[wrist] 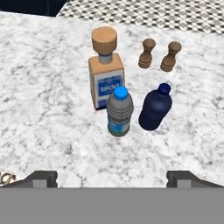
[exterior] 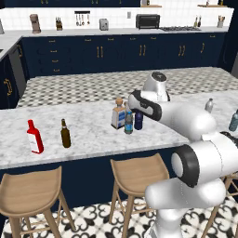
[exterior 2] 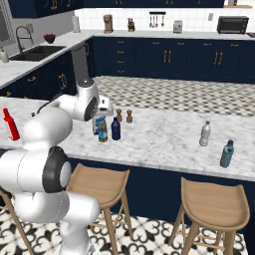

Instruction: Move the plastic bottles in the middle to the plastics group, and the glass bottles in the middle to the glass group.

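1. Far left on the marble worktop [exterior: 88, 135]: red glass bottle with white label [exterior: 34, 137], upright, cap up; also seen at the left edge of the right base view.
2. Just right of it, apart: slim brown beer bottle [exterior: 65, 134], upright, long axis vertical, neck pointing up.
3. Mid-worktop, clustered close: square cork-stoppered glass bottle [wrist: 105, 72], standing upright, cork on top, blue-and-white label facing the hand camera.
4. Directly in front of that bottle, overlapping it in the hand view: clear plastic bottle with blue cap and blue label [wrist: 119, 111], upright, cap up; contact between the two cannot be told.
5. Just beside, to the right: dark blue plastic bottle [wrist: 155, 108], upright, cap up, separated from the clear one by a narrow gap.
6. Behind the blue bottle: two small brown wooden shakers [wrist: 158, 55], side by side, upright.
7. Well apart to the right in the right base view: clear bottle with grey cap [exterior 2: 204, 134], then teal-tinted bottle [exterior 2: 227, 154] nearer the worktop edge, both upright.
8. End effector [wrist: 112, 178]: spread wide, empty, fingertips [wrist: 43, 178] at the bottom of the hand view, hovering short of the middle cluster, touching nothing.
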You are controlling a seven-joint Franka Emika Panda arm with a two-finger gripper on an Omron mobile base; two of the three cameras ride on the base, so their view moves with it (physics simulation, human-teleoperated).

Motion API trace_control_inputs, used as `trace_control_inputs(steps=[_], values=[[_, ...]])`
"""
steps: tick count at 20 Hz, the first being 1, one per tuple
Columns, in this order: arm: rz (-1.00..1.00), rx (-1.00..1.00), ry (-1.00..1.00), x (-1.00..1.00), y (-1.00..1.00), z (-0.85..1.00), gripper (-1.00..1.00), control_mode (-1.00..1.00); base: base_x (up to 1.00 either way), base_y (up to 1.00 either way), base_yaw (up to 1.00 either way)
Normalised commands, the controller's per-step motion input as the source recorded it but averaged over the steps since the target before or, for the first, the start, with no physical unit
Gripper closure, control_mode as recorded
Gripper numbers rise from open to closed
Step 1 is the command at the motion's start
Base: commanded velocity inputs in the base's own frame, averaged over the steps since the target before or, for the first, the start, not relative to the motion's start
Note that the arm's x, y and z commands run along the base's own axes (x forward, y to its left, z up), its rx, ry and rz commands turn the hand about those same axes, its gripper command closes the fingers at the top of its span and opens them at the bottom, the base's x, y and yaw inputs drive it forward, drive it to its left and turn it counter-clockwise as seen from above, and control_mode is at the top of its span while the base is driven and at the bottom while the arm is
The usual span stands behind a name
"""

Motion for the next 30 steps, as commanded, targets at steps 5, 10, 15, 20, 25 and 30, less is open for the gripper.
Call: trace_control_inputs(steps=[5, 10, 15, 20, 25, 30], values=[[0.00, -0.04, 0.00, 0.30, 0.05, -0.43, -1.00, -1.00, 0.00, 0.00, 0.00], [0.00, -0.03, 0.00, 0.40, 0.11, -0.27, -1.00, -1.00, 0.00, 0.00, 0.00], [0.02, 0.00, 0.00, 0.39, 0.12, -0.17, -1.00, -1.00, 0.00, 0.00, 0.00], [0.03, 0.00, 0.01, 0.33, 0.02, -0.19, -1.00, -1.00, 0.00, 0.00, 0.00], [0.04, 0.00, 0.00, 0.33, 0.00, -0.23, -1.00, -1.00, 0.00, 0.00, 0.00], [0.05, 0.00, 0.02, 0.31, 0.00, -0.18, -1.00, -1.00, 0.00, 0.00, 0.00]])
